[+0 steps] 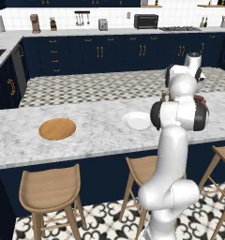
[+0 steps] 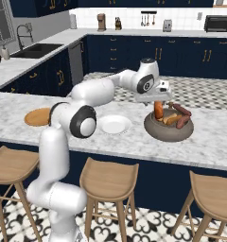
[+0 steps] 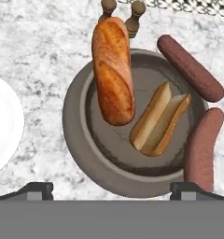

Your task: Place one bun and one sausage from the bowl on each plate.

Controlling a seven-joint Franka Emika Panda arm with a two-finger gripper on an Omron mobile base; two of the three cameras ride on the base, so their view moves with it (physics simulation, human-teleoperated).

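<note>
counter: white-grey marble (image 1: 100, 136)
cabinets: navy, brass handles (image 1: 100, 51)
floor: black-white patterned tile (image 1: 109, 84)
stools: wooden (image 1: 49, 190), along counter
back wall: white tile (image 1: 119, 16)
sink: left side (image 2: 37, 49)

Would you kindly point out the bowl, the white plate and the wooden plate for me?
bowl (image 3: 76, 135): hand view, on its thick left rim.
white plate (image 2: 114, 125): right base view, on its bare middle.
wooden plate (image 1: 57, 128): left base view, on its flat middle.

Glossy white rounded arm (image 2: 94, 92), dark joint rings, grey-capped wrist; small dark fingers (image 3: 39, 189).
</note>
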